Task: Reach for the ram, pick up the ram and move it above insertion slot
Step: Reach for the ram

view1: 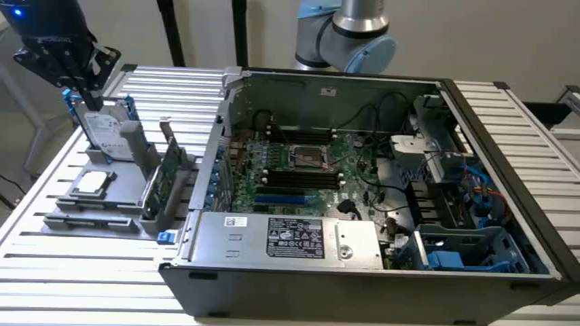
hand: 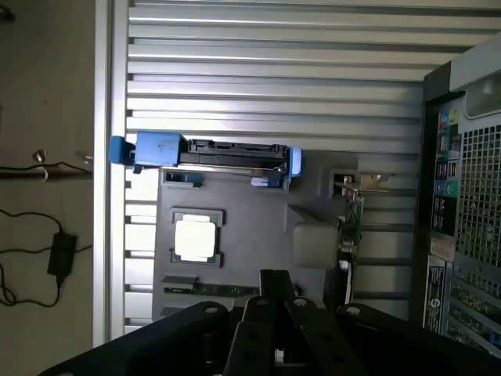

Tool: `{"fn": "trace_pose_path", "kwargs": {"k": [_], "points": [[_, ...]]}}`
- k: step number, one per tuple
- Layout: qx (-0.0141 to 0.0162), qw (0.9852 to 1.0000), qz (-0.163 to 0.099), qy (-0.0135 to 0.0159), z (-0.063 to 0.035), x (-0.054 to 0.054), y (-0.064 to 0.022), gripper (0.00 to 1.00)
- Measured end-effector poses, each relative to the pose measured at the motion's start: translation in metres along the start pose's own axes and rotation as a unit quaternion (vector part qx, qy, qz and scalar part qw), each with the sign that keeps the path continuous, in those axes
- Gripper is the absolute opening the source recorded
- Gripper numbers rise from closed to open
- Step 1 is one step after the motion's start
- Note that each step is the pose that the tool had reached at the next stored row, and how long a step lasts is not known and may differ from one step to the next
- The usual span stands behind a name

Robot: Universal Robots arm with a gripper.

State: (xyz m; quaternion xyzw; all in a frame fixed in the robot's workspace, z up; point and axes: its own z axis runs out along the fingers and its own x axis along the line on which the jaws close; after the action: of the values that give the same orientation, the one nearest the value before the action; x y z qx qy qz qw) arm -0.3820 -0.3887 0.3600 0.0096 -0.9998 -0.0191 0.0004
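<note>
Reach under way, nothing lifted yet: the long, thin green ram stick (hand: 211, 288) lies in the grey holder tray (hand: 254, 215), along the edge opposite the silver hard drive with blue rails (view1: 102, 136). My arm hangs wrist-down above the holder's middle. My jaws are together.

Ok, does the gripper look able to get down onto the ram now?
Probably yes. The gripper hangs above the grey holder, and nothing covers the ram there; the hard drive and green card sit clear of it.
</note>
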Motion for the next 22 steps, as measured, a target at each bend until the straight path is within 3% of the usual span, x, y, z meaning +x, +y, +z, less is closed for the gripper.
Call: {"fn": "trace_pose_path", "kwargs": {"k": [15,18,22], "points": [[0.0,1.0,0.0,0.0001,-0.0001,0.0,-0.0011,0.11],[0.0,1.0,0.0,0.0,-0.0001,0.0,-0.0094,0.11],[0.0,1.0,0.0,0.0,-0.0005,0.001,-0.0265,0.11]]}}
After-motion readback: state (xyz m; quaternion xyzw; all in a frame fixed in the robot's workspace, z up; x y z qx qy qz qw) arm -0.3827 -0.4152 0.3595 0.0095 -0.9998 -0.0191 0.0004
